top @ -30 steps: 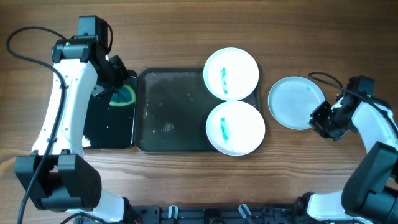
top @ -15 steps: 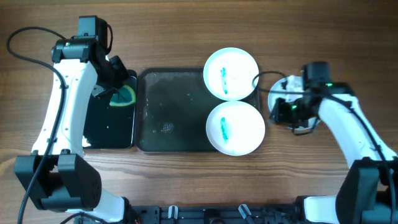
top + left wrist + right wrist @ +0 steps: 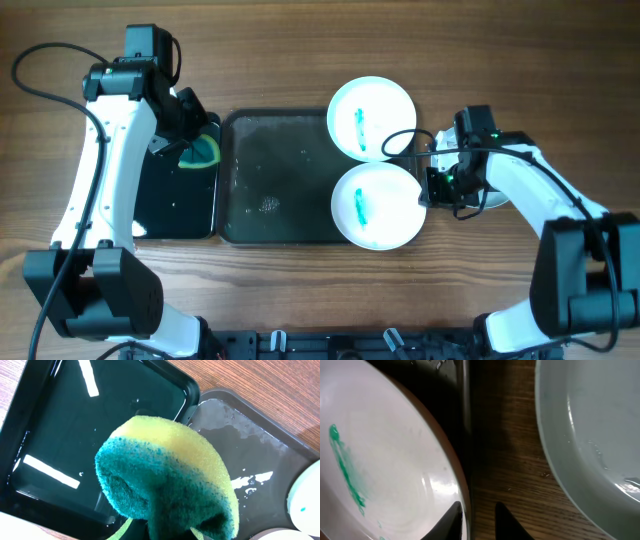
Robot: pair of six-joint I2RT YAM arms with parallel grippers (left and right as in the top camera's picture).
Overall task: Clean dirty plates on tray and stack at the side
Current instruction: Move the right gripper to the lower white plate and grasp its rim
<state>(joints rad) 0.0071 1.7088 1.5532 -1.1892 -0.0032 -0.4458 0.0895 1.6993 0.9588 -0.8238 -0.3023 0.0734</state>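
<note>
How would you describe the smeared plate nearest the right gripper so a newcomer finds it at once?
Find the large dark tray mid-table; two white plates with teal smears sit at its right end. It is the front plate, nearer the robot's base, with the right gripper at its right rim; the other smeared plate lies farther back.

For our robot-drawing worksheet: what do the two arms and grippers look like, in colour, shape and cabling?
The left arm and right arm have white shells on the long links, with black joints. The left gripper and right gripper are mostly black. A black cable loops from the left arm, another by the right wrist.
</note>
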